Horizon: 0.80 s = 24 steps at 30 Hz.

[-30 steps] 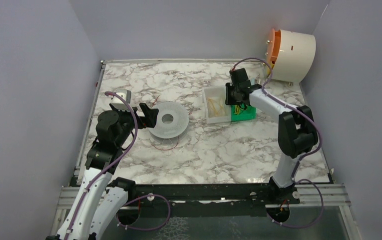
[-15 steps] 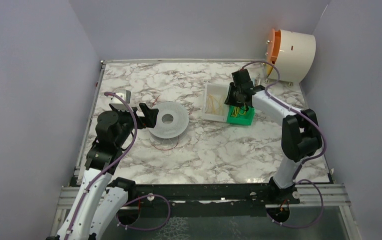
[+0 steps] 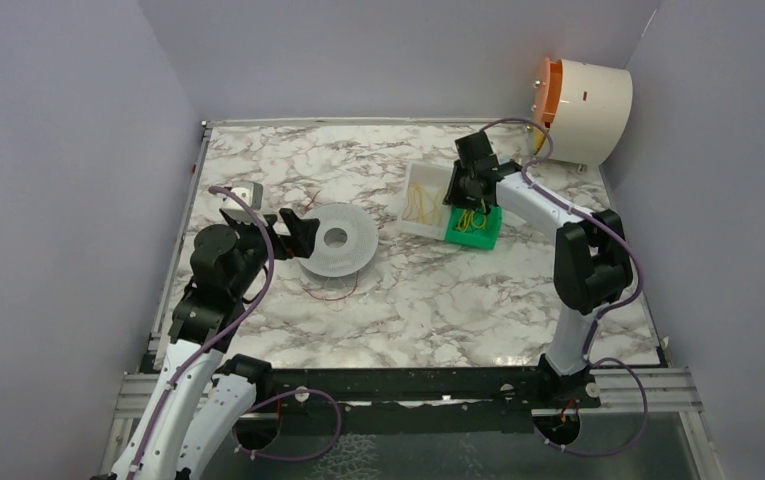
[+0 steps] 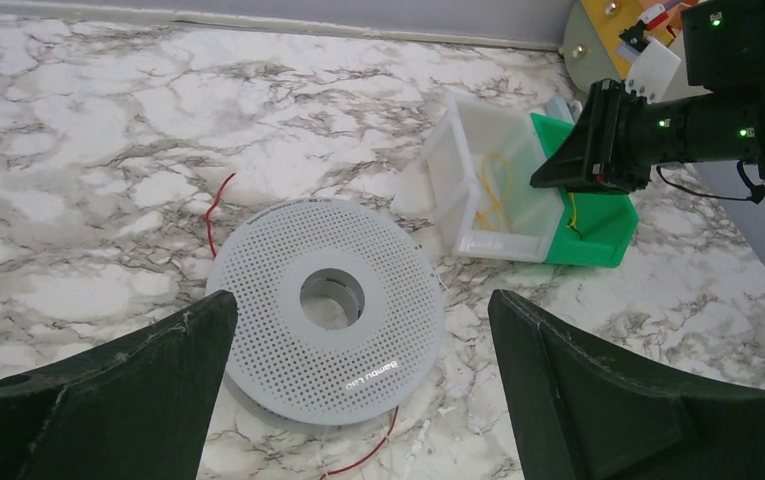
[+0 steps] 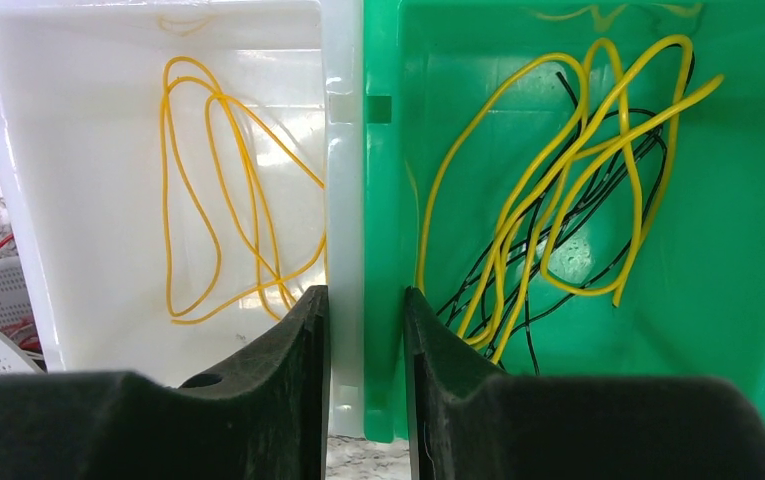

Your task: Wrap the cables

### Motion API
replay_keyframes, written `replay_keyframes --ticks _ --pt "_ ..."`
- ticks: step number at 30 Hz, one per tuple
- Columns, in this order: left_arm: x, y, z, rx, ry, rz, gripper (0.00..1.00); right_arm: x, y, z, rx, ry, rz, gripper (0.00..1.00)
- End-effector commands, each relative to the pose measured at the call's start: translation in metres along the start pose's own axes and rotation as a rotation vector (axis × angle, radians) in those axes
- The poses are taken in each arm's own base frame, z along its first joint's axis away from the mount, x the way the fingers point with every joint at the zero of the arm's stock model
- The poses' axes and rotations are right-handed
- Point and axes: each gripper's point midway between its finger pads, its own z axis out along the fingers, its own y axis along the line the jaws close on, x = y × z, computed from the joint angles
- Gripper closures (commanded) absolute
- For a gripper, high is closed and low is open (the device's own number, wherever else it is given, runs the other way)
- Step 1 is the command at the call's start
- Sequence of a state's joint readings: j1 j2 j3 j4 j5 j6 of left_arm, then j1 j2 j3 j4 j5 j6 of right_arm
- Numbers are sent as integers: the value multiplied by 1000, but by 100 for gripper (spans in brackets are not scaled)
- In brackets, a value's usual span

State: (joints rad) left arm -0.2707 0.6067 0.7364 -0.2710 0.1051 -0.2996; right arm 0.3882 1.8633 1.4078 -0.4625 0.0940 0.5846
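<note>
Bright, even, sharp lighting; soft shadows, mild glare inside the white bin (image 5: 108, 150).

Marble-patterned desk (image 3: 428, 300), white with grey veins. Perforated white spool (image 3: 337, 239) lies flat left of centre; a thin red cable (image 4: 216, 205) trails out from under it onto the desk at the far side and near side. White bin (image 3: 420, 201) and green bin (image 3: 475, 225) sit side by side, touching, right of centre. Small white camera housing on left gripper. White-and-orange drum (image 3: 583, 110) at far right corner.

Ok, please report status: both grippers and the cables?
Left gripper open over spool. Right gripper pinching shared bin walls. Cables loose in bins.
</note>
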Motion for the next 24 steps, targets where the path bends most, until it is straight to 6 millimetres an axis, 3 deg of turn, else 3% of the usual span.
replay_keyframes --ticks 1,4,9,17,24 --pt "1 -6 0 32 -5 -6 1 0 5 10 8 13 28 71" --pt "3 -6 1 32 3 -6 1 -3 5 10 19 8 31 59" --pt "8 -7 5 44 28 -3 1 -9 10 1 -18 -25 28 48" --pt "17 -14 11 95 74 1 1 -24 9 -32 -63 -134 -7 45" --pt "44 -15 26 121 197 -10 1 -30 0 -74 -95 -247 -83 45"
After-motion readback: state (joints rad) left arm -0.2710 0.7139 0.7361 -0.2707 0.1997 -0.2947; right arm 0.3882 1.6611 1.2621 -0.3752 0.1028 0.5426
